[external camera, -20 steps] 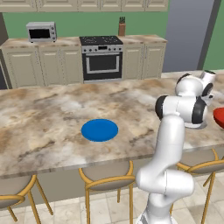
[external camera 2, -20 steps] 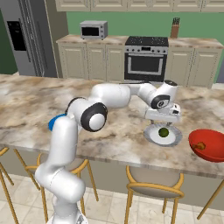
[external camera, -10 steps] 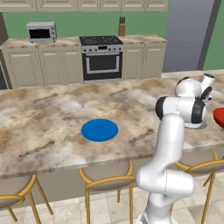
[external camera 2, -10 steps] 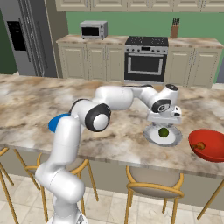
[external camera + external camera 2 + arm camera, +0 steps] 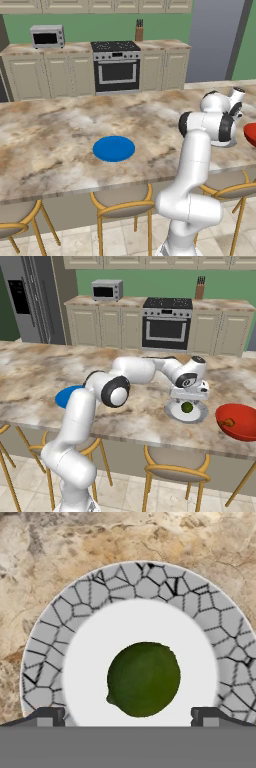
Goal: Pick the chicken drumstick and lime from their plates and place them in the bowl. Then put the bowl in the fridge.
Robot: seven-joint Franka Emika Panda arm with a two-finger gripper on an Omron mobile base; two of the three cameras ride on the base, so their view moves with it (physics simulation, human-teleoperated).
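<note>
Directly above the lime point(image 5: 144, 679) on its grey-rimmed plate point(image 5: 150, 582), claw point(image 5: 188, 401) spread wide, grasping nothing

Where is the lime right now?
The lime sits at the centre of a white plate with a grey cracked-pattern rim on the marble counter, directly under the open gripper, left of the red bowl.

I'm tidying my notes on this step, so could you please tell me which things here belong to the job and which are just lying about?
Job:
lime on the grey-rimmed plate
red bowl, drumstick inside
blue plate
fridge
open end effector

Lying about:
microwave
stove
knife block
stools
</note>
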